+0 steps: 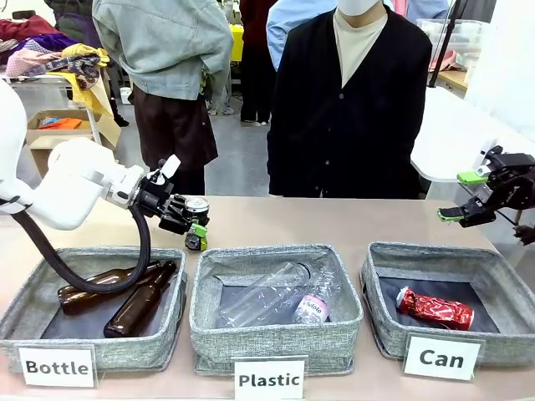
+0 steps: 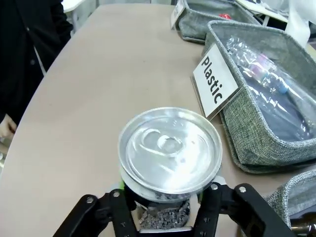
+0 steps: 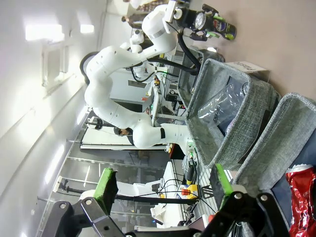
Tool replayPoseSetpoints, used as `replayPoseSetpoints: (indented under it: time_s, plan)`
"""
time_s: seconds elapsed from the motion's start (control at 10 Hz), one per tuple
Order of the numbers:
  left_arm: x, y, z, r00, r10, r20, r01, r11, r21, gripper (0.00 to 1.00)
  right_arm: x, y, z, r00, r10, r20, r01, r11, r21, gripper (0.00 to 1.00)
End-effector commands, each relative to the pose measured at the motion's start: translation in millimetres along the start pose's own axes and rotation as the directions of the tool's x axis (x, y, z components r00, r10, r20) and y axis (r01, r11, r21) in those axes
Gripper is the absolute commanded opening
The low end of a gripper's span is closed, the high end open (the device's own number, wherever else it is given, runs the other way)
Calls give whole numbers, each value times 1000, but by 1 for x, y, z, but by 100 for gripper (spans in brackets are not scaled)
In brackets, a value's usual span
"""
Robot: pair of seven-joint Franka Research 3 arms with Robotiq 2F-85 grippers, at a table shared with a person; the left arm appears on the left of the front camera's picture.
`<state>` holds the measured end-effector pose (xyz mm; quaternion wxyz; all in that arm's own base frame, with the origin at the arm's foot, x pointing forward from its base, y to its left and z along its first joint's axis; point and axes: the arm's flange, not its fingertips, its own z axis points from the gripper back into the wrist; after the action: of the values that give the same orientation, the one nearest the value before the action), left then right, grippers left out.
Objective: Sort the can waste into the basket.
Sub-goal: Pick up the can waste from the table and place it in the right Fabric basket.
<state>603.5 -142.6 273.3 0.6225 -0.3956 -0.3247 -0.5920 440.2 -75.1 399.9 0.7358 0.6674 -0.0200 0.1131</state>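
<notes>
My left gripper [image 1: 191,224] is shut on the black can [image 1: 197,219], which has a silver top and green marks. It holds the can low over the table behind the gap between the Bottle and Plastic bins, top tilted toward the camera. In the left wrist view the can's silver lid [image 2: 170,150] sits just above my left gripper [image 2: 165,210], with the fingers on either side of the can's body. A crushed red can [image 1: 435,307] lies inside the basket [image 1: 443,253] carded "Can". My right gripper [image 1: 468,198] hangs open and empty above the basket's far right corner; its right wrist view [image 3: 165,190] shows the red can [image 3: 301,197] below.
The Plastic bin [image 1: 276,332] holds clear bottles and the Bottle bin [image 1: 33,288] holds brown glass bottles. A black hose loops from my left arm over the Bottle bin. A person in a dark cardigan [image 1: 351,109] stands at the far edge.
</notes>
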Motion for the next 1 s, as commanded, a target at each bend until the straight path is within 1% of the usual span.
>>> replayPoseSetpoints:
  time_s: [0.0,0.1,0.2,0.3,0.4,0.6,0.7,0.8,0.9]
  plan:
    - [2,2,2,1000,-2,7,2,1000,-10,15,0,2,0,1000,15,-4,-15,1000,-7,99]
    - [2,2,2,1000,-5,7,5,1000,-11,5,0,2,0,1000,15,-4,-15,1000,-7,99]
    - [6,-1,6,1000,-15,12,15,1000,1,0,0,2,0,1000,15,-4,-15,1000,-7,99]
    - [15,-6,15,999,-42,31,41,999,23,0,0,2,0,1000,15,-4,-15,1000,-7,99]
    - [33,-24,33,993,-103,55,99,993,60,0,0,2,0,1000,15,-4,-15,1000,-7,99]
    - [73,-72,76,967,-218,129,204,972,115,0,0,2,0,1000,15,-4,-15,1000,-7,99]
    - [88,-98,95,945,-291,151,278,955,105,0,0,2,0,1000,15,-4,-15,1000,-7,99]
    - [97,-125,110,954,-238,181,229,971,70,0,0,2,0,1000,15,-4,-15,1000,-7,99]
    - [96,-145,121,969,-196,152,192,981,42,0,0,2,0,1000,15,-4,-15,1000,-7,99]
